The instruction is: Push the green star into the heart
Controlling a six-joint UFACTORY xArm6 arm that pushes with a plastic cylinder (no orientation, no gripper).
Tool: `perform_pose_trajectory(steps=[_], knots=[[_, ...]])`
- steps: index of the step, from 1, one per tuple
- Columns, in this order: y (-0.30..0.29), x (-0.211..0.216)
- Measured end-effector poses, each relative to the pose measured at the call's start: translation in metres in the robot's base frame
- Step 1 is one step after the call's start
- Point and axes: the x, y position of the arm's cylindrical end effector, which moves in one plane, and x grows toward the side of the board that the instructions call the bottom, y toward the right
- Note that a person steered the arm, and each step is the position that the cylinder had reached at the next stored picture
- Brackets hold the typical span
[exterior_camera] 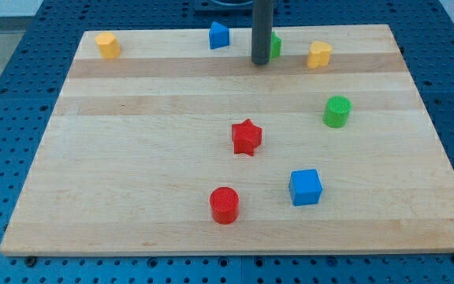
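Tip [261,62] hides green star [276,45] — heading unreadable.

My tip [261,62] is sitting at the far edge of the wooden board [132,158], touching the left side of a green block [276,45] that the rod is mostly hiding. A yellow heart [318,54] is lying just right of it. A blue block [219,35] is standing to the left.

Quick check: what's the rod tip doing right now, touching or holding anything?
My tip: no gripper, holds nothing; it sits at the left edge of the green star, contact unclear. Yellow heart lies farther right.
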Motion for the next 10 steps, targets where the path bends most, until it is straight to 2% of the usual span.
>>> perform_pose_trajectory(steps=[1, 2, 3, 7, 10], knots=[[-0.017, 0.000], [-0.063, 0.000], [-0.065, -0.002], [0.014, -0.017], [0.010, -0.030]])
